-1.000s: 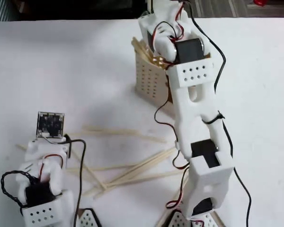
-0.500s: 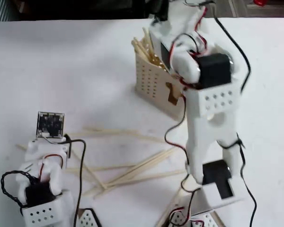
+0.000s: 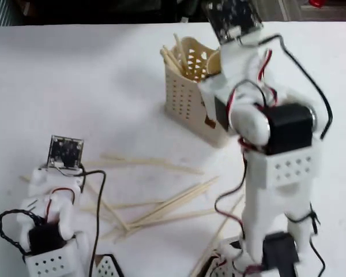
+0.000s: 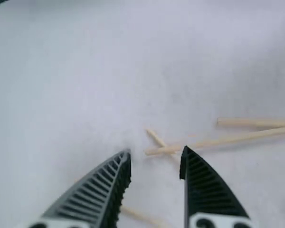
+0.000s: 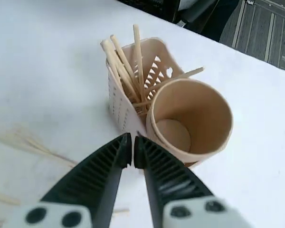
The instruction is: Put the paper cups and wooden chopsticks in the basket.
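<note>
The white tabletop (image 3: 75, 69) carried the basket (image 3: 184, 104), which held a paper cup (image 5: 190, 109) and several chopsticks (image 5: 121, 66). The right tool (image 5: 133, 137) hung near it, pressed together and empty. The left tool (image 4: 155, 154) stood spread over loose chopsticks (image 3: 161, 210).

Cream perforated basket (image 5: 119, 108), tan paper cup (image 5: 202, 102)

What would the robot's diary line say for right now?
basket: holds paper cup, some chopsticks | right gripper: shut, empty, near basket | left gripper: open over loose chopsticks on table
</note>
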Available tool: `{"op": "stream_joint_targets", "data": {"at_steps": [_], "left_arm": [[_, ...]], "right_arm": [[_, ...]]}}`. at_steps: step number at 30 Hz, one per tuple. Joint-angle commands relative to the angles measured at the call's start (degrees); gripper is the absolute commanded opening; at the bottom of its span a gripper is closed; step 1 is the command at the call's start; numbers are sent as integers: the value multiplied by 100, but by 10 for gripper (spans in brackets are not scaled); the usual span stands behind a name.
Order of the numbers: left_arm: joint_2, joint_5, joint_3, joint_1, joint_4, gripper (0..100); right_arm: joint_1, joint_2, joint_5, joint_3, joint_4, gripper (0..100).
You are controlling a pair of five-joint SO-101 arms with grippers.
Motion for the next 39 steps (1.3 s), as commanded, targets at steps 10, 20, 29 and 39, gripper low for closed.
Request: {"op": "stream_joint_targets", "data": {"at_steps": [10, 20, 29, 39], "left_arm": [[444, -1582, -2004, 2062, 1758, 180], [3785, -1178, -3789, 3468, 2585, 305], [5007, 202, -3648, 5051, 1310, 317], [6545, 378, -3235, 5534, -220, 311]], "right_arm": [[743, -2044, 35, 2980, -567, 28], [2316, -2958, -246, 5864, -3081, 28], [3319, -3037, -782, 6558, -4092, 29], [3415, -3037, -782, 6875, -4418, 29]]}}
